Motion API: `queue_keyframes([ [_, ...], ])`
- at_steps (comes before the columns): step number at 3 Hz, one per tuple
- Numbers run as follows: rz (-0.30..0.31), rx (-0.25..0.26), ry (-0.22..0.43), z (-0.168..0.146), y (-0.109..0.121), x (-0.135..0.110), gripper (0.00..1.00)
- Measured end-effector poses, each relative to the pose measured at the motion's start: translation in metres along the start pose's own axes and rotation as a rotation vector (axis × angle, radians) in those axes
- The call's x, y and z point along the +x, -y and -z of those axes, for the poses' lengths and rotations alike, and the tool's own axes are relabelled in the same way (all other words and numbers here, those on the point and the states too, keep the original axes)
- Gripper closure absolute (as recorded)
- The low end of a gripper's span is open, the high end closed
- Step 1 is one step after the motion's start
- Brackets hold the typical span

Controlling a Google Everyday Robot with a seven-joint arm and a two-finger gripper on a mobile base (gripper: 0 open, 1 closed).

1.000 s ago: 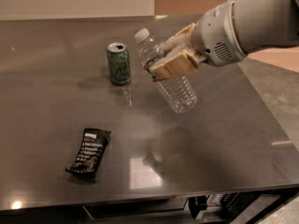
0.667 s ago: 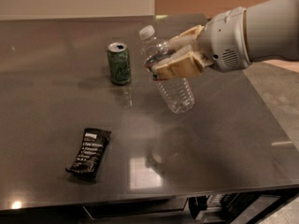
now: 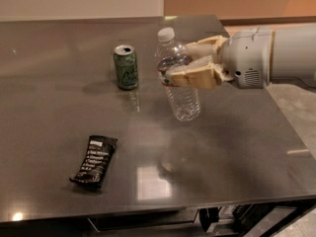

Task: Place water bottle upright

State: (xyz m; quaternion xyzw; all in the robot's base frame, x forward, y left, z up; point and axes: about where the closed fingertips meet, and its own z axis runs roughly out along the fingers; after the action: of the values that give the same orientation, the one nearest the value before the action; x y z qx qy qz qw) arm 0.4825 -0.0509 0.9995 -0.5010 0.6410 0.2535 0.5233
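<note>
Camera view, single frame. End effector (image 3: 180, 63) comes in from the right of the green can (image 3: 126, 67), its two tan fingers (image 3: 192, 77) closed around the upper body of the water bottle (image 3: 184, 101), over the label band. Grip looks firm; the fingers sit on opposite sides of the bottle with no gap that I can see.

Bottle is just right of the can and apart from it, white cap up and well above the can's rim. It leans a little, cap toward the can and base swung away. I judge the base is off the worktop (image 3: 237, 142), since a faint reflection lies below it.

Black snack wrapper (image 3: 95, 162) lies flat nearer the camera than the can, well apart.

Step in hand: carry and orient, placement not yet done. Next move calls for righting the lean, lowering until the base seats flat right of the can, then releasing.
</note>
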Motion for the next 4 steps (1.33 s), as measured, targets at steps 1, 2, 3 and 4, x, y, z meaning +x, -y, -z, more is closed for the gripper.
queue_keyframes([
  [1,-0.001,0.001,0.087,0.005,0.0,0.004,1.0],
  [2,-0.02,-0.004,0.158,0.01,0.002,0.016,1.0],
  [3,-0.043,-0.006,0.207,0.015,0.004,0.03,1.0],
  [4,-0.062,-0.008,0.241,0.016,0.007,0.042,1.0],
])
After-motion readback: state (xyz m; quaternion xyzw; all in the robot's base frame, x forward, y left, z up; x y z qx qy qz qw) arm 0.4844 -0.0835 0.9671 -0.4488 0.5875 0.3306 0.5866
